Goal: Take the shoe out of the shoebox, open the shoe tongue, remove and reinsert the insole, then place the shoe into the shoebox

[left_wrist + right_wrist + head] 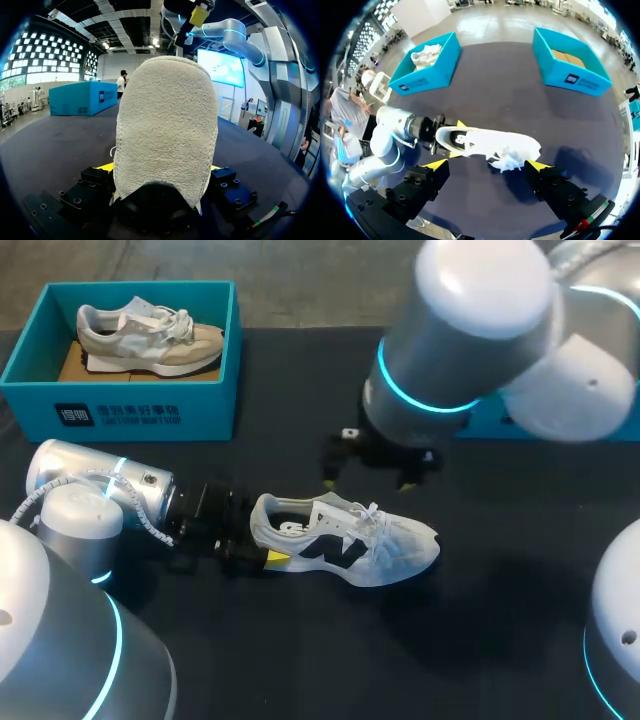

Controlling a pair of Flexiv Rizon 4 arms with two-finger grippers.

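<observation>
Now, your left fingers (278,558) are clamped on the heel of the shoe (345,540) on the table (300,660); lower the right fingers (437,164), apart above it, slowly and centred onto the tongue (338,508).

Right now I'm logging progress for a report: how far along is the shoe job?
Done: the white shoe is out, lying on the table. In hand: the left gripper clamps its heel with both fingers; the open right gripper hovers above it. Left: whether the insole has been out I cannot tell; the shoe is not yet back in the empty shoebox.
</observation>
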